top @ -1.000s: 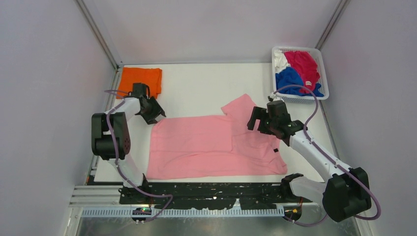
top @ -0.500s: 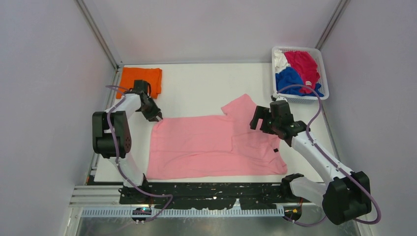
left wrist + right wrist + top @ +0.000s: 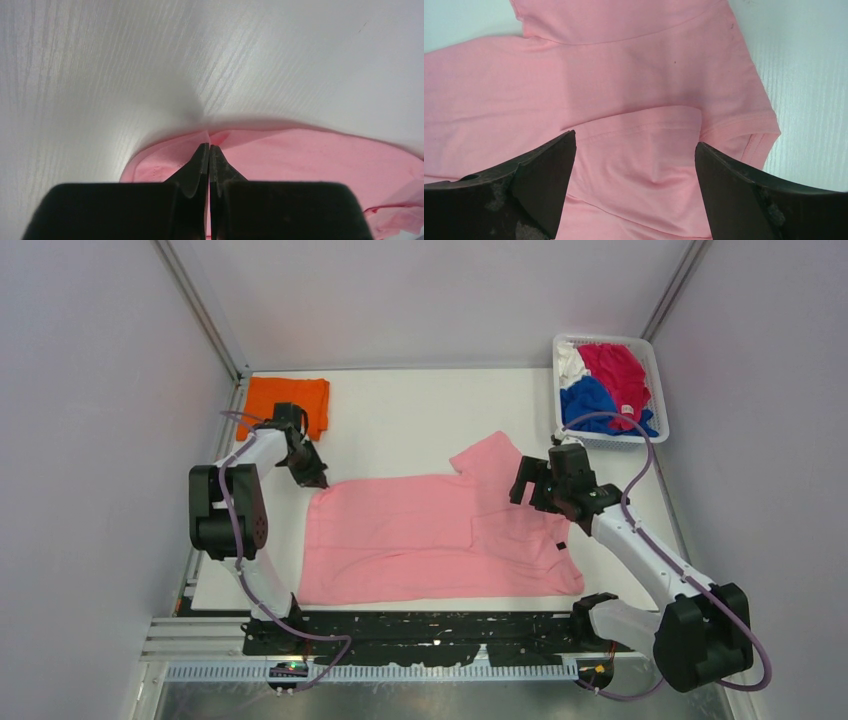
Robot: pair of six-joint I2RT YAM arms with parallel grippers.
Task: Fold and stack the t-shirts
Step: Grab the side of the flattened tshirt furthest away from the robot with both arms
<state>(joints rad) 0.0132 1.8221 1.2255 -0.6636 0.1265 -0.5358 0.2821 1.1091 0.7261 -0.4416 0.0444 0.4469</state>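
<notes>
A light pink t-shirt [image 3: 420, 535] lies spread flat across the middle of the table, one sleeve pointing to the far right. My left gripper [image 3: 312, 480] is at its far left corner. In the left wrist view the left gripper [image 3: 209, 146] is shut on a raised pinch of the pink t-shirt [image 3: 310, 155]. My right gripper [image 3: 530, 485] hovers over the shirt's right side. It stands wide open [image 3: 634, 145] above the pink t-shirt [image 3: 624, 100] near a sleeve hem, with nothing between its fingers. A folded orange t-shirt [image 3: 286, 400] lies at the far left corner.
A white mesh basket [image 3: 652, 365] stands at the far right and holds a royal blue shirt [image 3: 585, 400], a magenta-red shirt [image 3: 615, 370] and a white shirt [image 3: 569, 360]. Grey walls close in the table on the left, the right and the far side.
My left gripper has gone from open to shut, pinching the pink shirt's far left corner. The right gripper shifted slightly to the right and stays open.
</notes>
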